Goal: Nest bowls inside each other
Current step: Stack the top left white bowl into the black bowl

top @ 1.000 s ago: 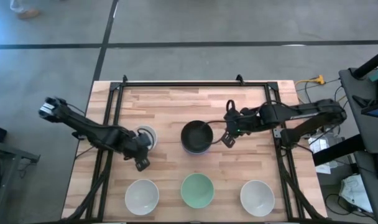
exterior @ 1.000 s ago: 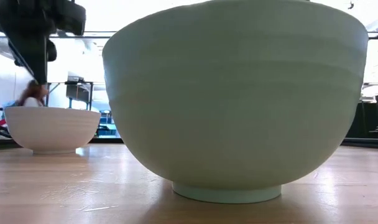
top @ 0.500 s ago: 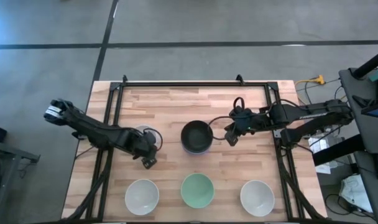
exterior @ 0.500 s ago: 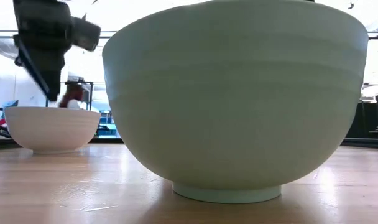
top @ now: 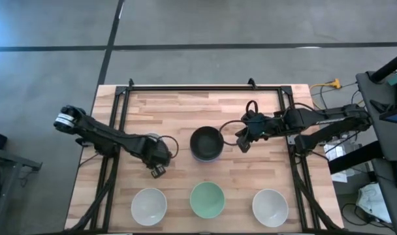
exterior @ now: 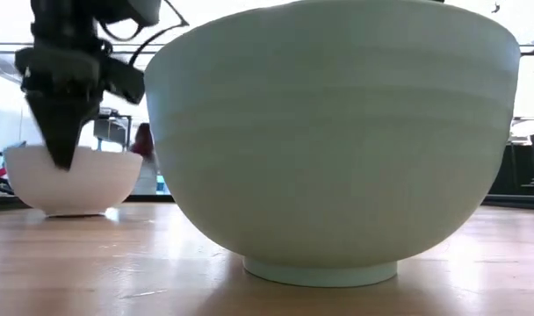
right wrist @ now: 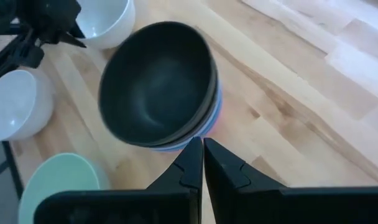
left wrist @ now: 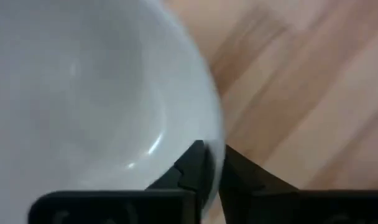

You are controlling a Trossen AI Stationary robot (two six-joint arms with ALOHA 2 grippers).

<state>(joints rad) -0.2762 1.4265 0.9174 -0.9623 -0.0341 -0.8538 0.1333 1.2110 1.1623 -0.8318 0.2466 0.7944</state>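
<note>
A white bowl (top: 150,138) stands on its foot at the table's middle left, mostly hidden under my left gripper (top: 160,153), which is shut on its rim. In the low view the same gripper (exterior: 61,145) points down at this bowl (exterior: 82,184). A stack of bowls with a black bowl on top (top: 206,143) stands at the table's centre. Blue and pink rims show beneath it in the right wrist view (right wrist: 207,121). My right gripper (top: 243,141) hovers just right of the stack, shut and holding nothing (right wrist: 202,155). My left gripper grips the white bowl's rim (left wrist: 215,140), on the side toward the table's near edge. One finger (left wrist: 188,167) is inside the bowl and the other (left wrist: 239,177) is outside. The fingers come from above, pointing down. The bowl stands upright, its foot (exterior: 71,211) on the table.
Along the near edge stand a white bowl (top: 149,206), a mint green bowl (top: 207,199) and another white bowl (top: 270,207). The mint bowl fills most of the low view (exterior: 333,140). A black frame (top: 205,87) borders the table's far and side edges.
My left gripper has moved toward the table's right edge and come down over the white bowl, covering most of it in the high view. The bowl has stayed where it was. My right gripper has barely moved.
</note>
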